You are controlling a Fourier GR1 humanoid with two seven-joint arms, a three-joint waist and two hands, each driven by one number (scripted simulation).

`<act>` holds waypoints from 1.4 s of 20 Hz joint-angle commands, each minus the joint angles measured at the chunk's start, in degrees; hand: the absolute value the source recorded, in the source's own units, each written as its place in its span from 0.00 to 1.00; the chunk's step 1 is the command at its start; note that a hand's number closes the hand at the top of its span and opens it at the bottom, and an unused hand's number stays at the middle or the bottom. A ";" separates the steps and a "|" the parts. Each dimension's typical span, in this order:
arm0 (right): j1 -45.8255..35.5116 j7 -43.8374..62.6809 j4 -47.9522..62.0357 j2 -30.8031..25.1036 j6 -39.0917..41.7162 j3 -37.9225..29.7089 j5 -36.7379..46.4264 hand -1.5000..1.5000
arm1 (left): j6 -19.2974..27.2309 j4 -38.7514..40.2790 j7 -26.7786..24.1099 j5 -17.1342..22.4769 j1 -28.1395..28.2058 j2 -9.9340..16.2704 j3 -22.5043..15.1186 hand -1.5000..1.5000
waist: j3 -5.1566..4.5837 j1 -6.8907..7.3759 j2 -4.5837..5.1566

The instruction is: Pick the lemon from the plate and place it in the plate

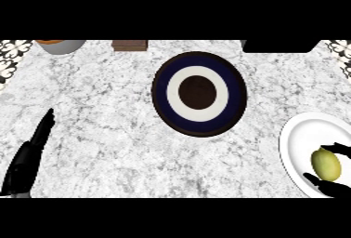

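On white plate (296, 139): lemon (326, 164) w/ right hand (330, 186) curled round it.

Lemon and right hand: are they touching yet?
Touching. The head view shows the right hand with fingers curled against both ends of the lemon on the white plate.

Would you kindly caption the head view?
Right hand closes on the lemon on the white plate; dark plate waits.
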 commanded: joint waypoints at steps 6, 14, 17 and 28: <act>-16.70 1.04 5.87 -11.83 7.44 11.32 13.11 1.00 | -2.24 -0.74 0.18 -0.88 -5.09 -1.19 -2.98 0.50 | 0.13 8.73 2.59; -31.74 -5.26 16.15 -20.16 17.22 17.88 19.38 1.00 | -4.12 -1.08 0.31 -1.66 -8.02 -1.66 -6.01 0.50 | 0.63 13.21 3.89; -36.71 -7.85 21.37 -19.01 13.97 16.23 19.35 1.00 | -4.10 -0.24 -0.28 -1.56 -7.85 -1.71 -5.79 0.50 | 0.69 12.21 3.69; -50.84 -25.37 33.44 -18.63 10.49 7.47 12.01 1.00 | -3.01 2.03 -0.42 -1.44 -7.47 -1.17 -3.61 0.50 | 0.69 9.06 3.06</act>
